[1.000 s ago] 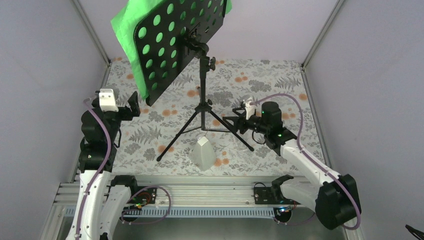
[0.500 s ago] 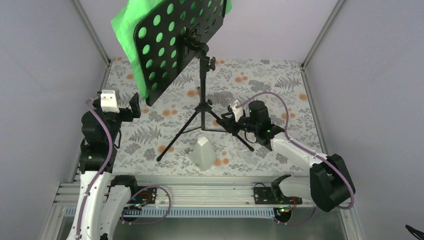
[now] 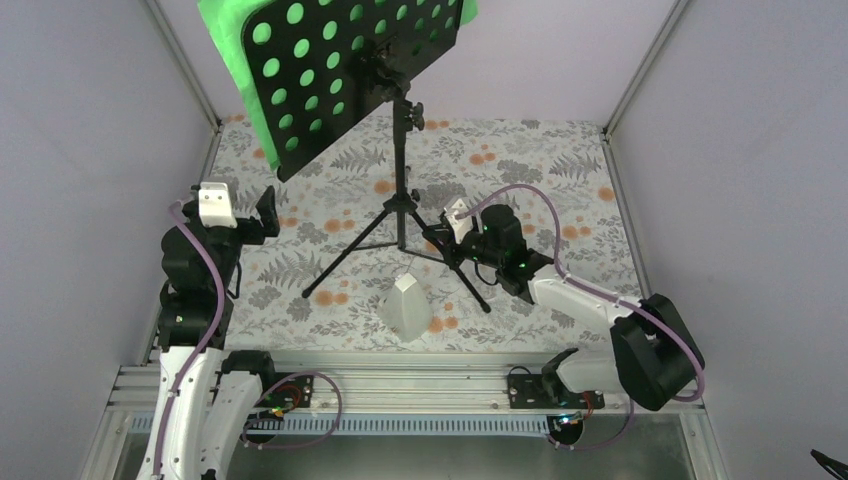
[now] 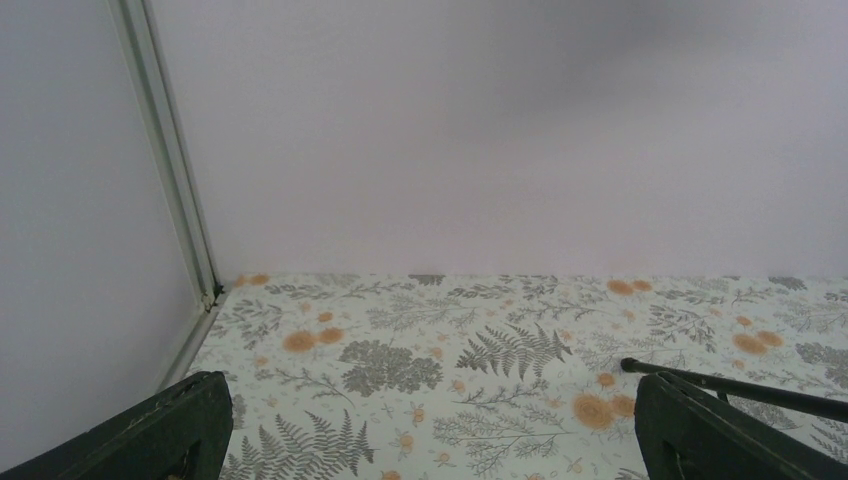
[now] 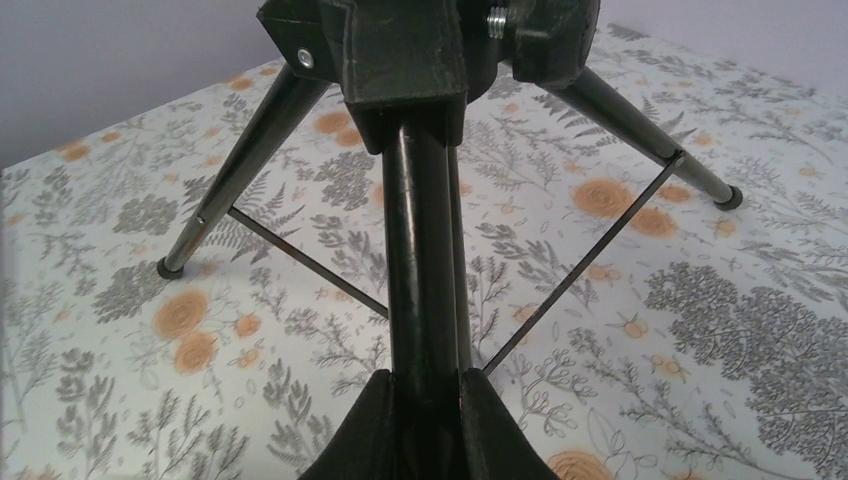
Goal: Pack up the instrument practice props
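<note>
Music stand (image 3: 401, 150): one, centre of table (image 3: 560, 180), pole vertical, three legs splayed. Green pages (image 3: 225, 30) behind tilted desk. One metronome (image 3: 407, 306) in front, apex up. Right gripper (image 5: 428, 400) clamps a leg; left gripper (image 4: 430, 440) apart, empty.

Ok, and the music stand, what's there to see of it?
The music stand is black metal: a tilted desk with round holes, green pages showing behind it, a thin post and three spread legs with thin braces. It stands on the floral table, and the right claw is shut around its near-right leg.
</note>
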You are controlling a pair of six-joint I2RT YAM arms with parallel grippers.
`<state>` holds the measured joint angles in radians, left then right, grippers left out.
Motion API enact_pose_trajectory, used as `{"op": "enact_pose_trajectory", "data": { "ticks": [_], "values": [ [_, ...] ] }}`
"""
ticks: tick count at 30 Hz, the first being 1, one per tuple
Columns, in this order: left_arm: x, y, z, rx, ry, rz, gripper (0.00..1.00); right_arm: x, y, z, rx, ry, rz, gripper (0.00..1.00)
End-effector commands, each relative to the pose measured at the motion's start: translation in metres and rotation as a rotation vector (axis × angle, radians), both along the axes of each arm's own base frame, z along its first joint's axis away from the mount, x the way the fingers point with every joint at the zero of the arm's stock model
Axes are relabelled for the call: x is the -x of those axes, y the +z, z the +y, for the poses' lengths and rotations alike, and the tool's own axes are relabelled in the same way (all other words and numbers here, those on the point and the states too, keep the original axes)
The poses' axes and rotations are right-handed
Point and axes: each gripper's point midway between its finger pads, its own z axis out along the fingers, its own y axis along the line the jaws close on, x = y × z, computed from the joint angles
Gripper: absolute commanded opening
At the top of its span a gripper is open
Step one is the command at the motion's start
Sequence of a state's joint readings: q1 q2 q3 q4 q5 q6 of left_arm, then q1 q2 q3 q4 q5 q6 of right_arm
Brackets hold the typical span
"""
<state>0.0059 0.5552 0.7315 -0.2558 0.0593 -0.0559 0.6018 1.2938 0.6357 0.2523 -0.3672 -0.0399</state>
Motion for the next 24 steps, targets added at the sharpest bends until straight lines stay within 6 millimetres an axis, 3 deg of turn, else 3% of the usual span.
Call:
{"op": "enact_pose_trajectory", "data": {
  "ticks": [1,9,13,15,19,22,24],
  "values": [
    [0.001,0.003,0.000,-0.011,0.001,-0.021,1.00,-0.043,0.045,0.003,-0.087,-0.138,-0.134,0.04],
    [0.005,0.006,-0.001,-0.012,-0.004,-0.038,1.00,-0.081,0.053,0.023,-0.067,-0.132,-0.217,0.04],
    [0.005,0.006,-0.002,-0.011,-0.010,-0.039,1.00,-0.088,0.053,0.036,-0.063,-0.083,-0.215,0.06],
    [0.005,0.005,-0.002,-0.010,-0.012,-0.037,1.00,-0.087,0.056,0.039,-0.068,-0.063,-0.207,0.19],
    [0.004,0.004,-0.003,-0.006,-0.016,-0.034,1.00,-0.073,0.065,0.030,-0.079,-0.066,-0.198,0.54],
    [0.003,0.004,-0.003,-0.005,-0.020,-0.031,1.00,-0.059,0.076,0.019,-0.083,-0.085,-0.163,0.66],
    [0.003,0.003,-0.003,-0.004,-0.020,-0.027,1.00,-0.052,0.083,0.009,-0.088,-0.137,-0.099,0.66]
  ]
}}
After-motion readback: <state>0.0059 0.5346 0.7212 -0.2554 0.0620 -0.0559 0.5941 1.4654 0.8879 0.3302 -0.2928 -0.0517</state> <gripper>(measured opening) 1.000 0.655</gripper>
